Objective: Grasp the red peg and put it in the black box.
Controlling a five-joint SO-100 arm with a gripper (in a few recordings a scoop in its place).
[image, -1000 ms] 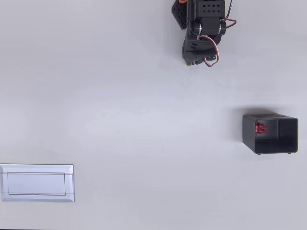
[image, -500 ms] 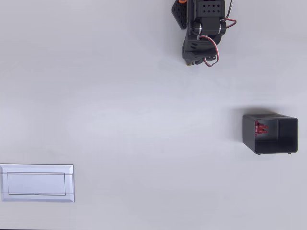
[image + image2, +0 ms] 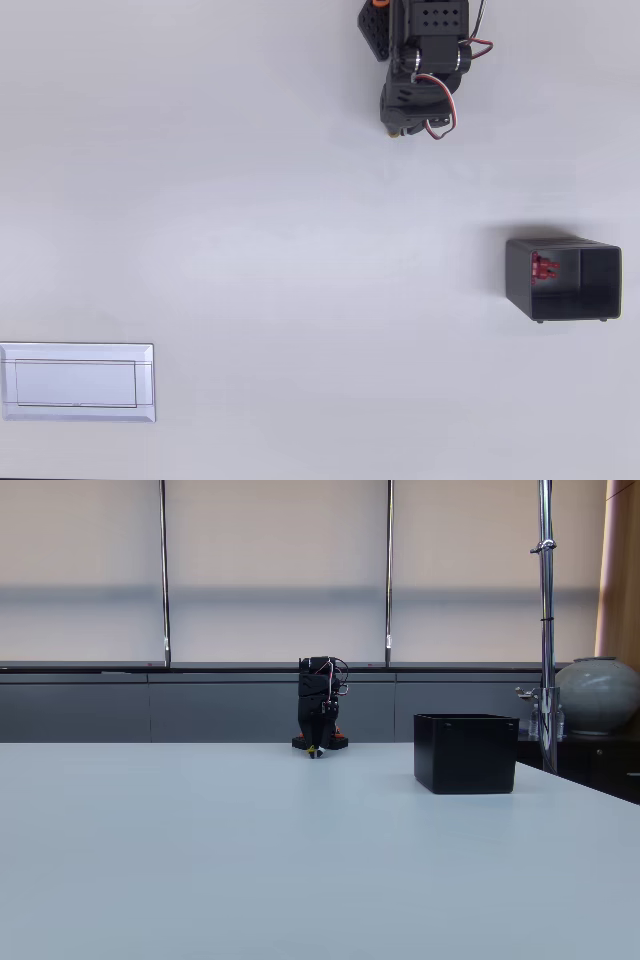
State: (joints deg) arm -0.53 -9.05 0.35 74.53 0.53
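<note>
While I am watching the overhead view, the pale table (image 3: 300, 250) is taking up nearly everything, and the arm (image 3: 420, 70) is sitting folded at about one o'clock near the top edge, its gripper (image 3: 403, 128) tucked down toward the surface; I cannot tell whether the fingers are spread or pressed together, since the wrist and wiring are covering them. Next in size, the flat grey plate (image 3: 77, 382) is lying at about eight o'clock, well apart from everything else. At about three o'clock the black box (image 3: 563, 278) is standing upright, and the red peg (image 3: 543, 266) is resting inside it against the left wall as that view shows it. In the fixed view the arm (image 3: 320, 715) is standing behind the table at twelve o'clock and the black box (image 3: 466, 752) is sitting at three o'clock, its walls hiding the peg. I am judging the task as good as finished. What I am worrying about is any needless reach: a sweep toward three o'clock could be knocking the light box over and spilling the peg out.
</note>
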